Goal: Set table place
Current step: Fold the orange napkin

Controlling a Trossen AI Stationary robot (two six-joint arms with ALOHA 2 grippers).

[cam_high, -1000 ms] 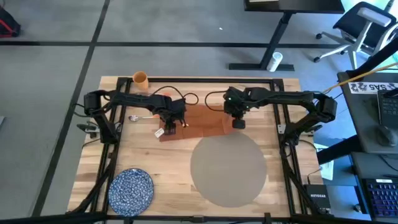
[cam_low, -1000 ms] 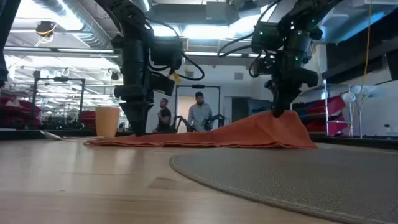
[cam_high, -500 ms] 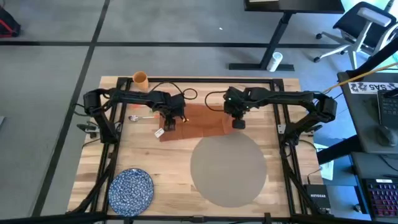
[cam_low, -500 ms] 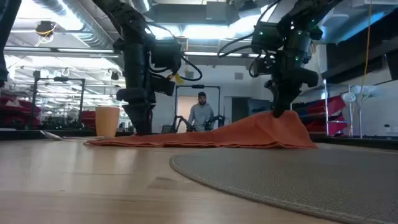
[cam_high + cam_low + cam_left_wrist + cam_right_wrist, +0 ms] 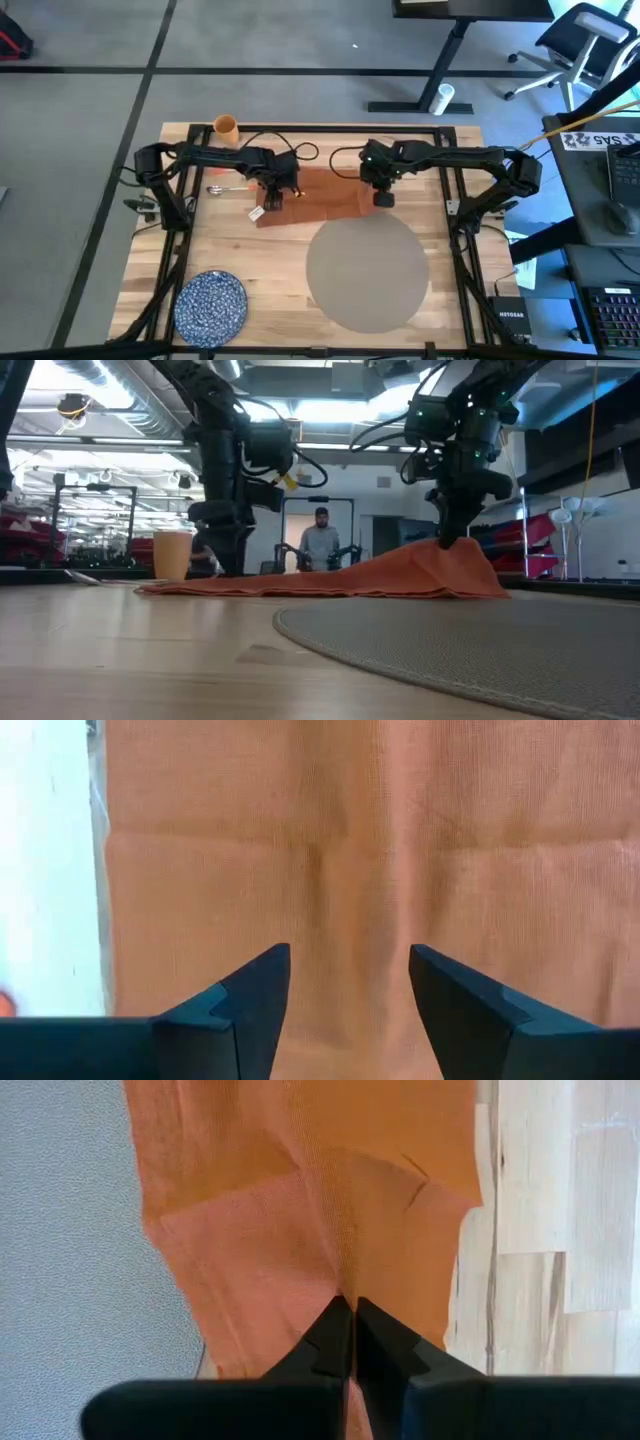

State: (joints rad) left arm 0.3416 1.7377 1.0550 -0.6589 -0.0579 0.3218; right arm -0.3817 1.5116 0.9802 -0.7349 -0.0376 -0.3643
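The right claw (image 5: pixel 383 199) is pinching the napkin (image 5: pixel 320 196) just beyond the placemat (image 5: pixel 366 262); the left claw (image 5: pixel 272 199) is hovering, fingers spread, over the napkin's other end on the wooden tabletop (image 5: pixel 220 245). A person (image 5: pixel 321 543) is standing behind.

- "NETGEAR" in pale letters on a small black box (image 5: pixel 511 322) by the right edge of the surface.
- "SAS" in black on a white strip (image 5: pixel 598 139) on the desk at the far right.

Rust-orange napkin (image 5: pixel 322 196), grey-beige placemat (image 5: pixel 367 264), blue speckled plate (image 5: pixel 211 304), light wooden table (image 5: pixel 250 255), orange cup (image 5: pixel 226 127)
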